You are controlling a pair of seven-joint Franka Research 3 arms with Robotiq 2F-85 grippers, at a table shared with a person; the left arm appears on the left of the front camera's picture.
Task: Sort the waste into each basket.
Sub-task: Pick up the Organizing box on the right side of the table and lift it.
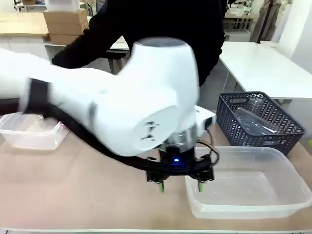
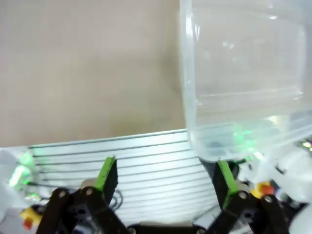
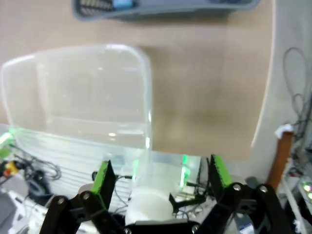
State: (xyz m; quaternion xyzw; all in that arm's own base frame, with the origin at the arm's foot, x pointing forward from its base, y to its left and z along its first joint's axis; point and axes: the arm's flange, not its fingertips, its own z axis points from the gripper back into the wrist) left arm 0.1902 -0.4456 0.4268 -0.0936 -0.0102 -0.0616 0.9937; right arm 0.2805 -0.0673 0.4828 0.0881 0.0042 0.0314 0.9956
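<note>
Front view has the white left arm [image 1: 122, 102], blurred, reaching across the middle of the table [image 1: 73, 195]. Its left gripper [image 1: 180, 187] points down just beside the left rim of the near clear tub [image 1: 273, 207], over bare table top. The two fingers are spread wide with nothing between them. Behind this tub, close to its far rim, stands the dark blue-grey basket [image 1: 234, 129], and a clear plastic bottle [image 1: 253, 119] lies inside it. A second clear tub [image 1: 34, 139] stands well apart from the near clear tub, at the left side; what it holds I cannot tell. A person [image 1: 161, 19] in black stands beyond the near clear tub, at the far side.

Left wrist view has the left gripper [image 2: 165, 178] spread and empty, with a corner of the near clear tub [image 2: 243, 97] ahead of one finger.

Right wrist view has the right gripper [image 3: 161, 175] also wide apart and holding nothing. The near clear tub [image 3: 78, 92] lies ahead of it, and the dark blue-grey basket [image 3: 165, 7] is beyond that tub.
</note>
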